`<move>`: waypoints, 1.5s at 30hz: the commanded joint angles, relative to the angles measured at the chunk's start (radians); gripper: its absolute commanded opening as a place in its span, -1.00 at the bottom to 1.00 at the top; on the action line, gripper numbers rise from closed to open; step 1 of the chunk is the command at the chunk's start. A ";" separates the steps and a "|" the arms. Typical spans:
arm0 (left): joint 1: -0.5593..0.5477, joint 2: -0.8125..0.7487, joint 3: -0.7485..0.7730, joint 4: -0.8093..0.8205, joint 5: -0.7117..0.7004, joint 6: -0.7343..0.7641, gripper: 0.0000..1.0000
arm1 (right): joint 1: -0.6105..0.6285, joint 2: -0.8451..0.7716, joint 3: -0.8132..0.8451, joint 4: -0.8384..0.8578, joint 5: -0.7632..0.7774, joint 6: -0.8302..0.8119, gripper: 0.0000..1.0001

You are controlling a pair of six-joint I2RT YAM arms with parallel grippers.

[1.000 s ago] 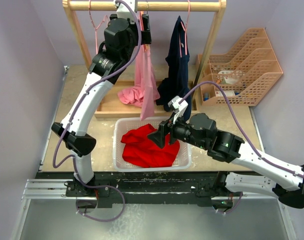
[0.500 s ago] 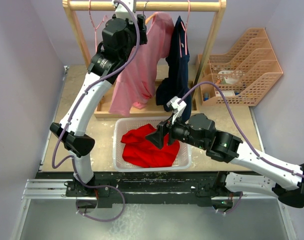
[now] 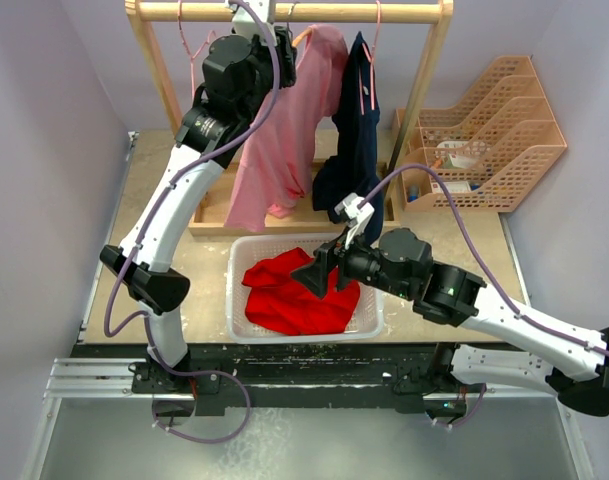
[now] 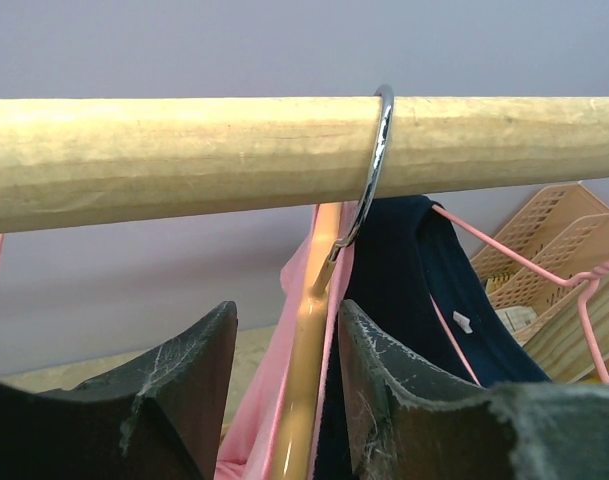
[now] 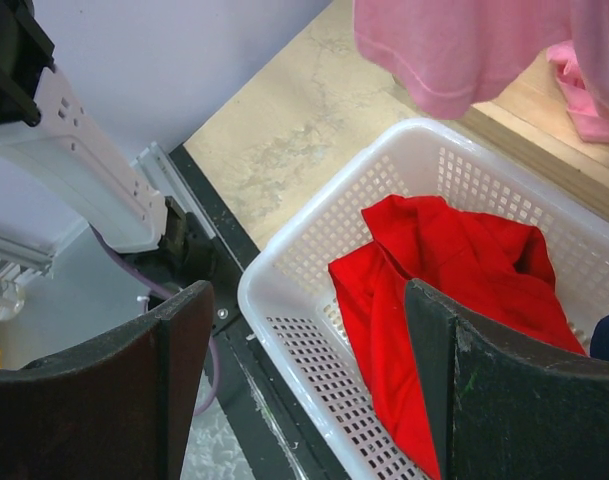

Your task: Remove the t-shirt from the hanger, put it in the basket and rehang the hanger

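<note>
While hanging from the wooden rail, pink t-shirt: is draping over its hanger at the twelve o'clock end of the table, hem falling toward the rack's base, not yet off.
Hanger: orange-gold; its metal hook is looping over the rail and its neck is running down between the left fingers.
Left gripper: is hovering just under the rail at twelve o'clock, jaws standing apart on either side of the hanger neck and clamping nothing (the neck is sitting nearer one finger; whether it is touching I cannot tell).
Right gripper: is hanging at six o'clock over the white basket, fingers spread wide, carrying nothing.
Red garment: is lying crumpled inside the basket.
Navy garment: is hanging just beside the pink one, at its three o'clock, on a pink wire hanger.
Left arm's step: by my reading, it is lining up to grip the hanger neck; the stripping itself is not begun.
Next for both grippers: the left is needing to close on the neck below the hook to steady the hanger, while the right is needing to rise toward twelve o'clock, pinch the cloth and draw it off toward six (the navy neighbour is crowding that side).
</note>
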 commanded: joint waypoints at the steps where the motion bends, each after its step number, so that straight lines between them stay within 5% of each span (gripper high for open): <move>1: 0.008 -0.004 0.008 0.044 0.024 -0.010 -0.05 | 0.007 -0.029 -0.027 0.057 -0.002 0.012 0.57; 15: 0.008 0.022 -0.006 0.034 0.041 -0.027 -0.12 | 0.007 -0.047 -0.036 0.061 0.005 0.010 0.57; 24: 0.008 0.005 -0.025 0.079 0.047 -0.018 -1.00 | 0.009 -0.043 -0.041 0.063 0.004 0.009 0.57; 45: 0.027 -0.155 -0.126 0.360 0.044 0.090 -1.00 | 0.007 -0.016 -0.037 0.079 0.014 -0.011 0.57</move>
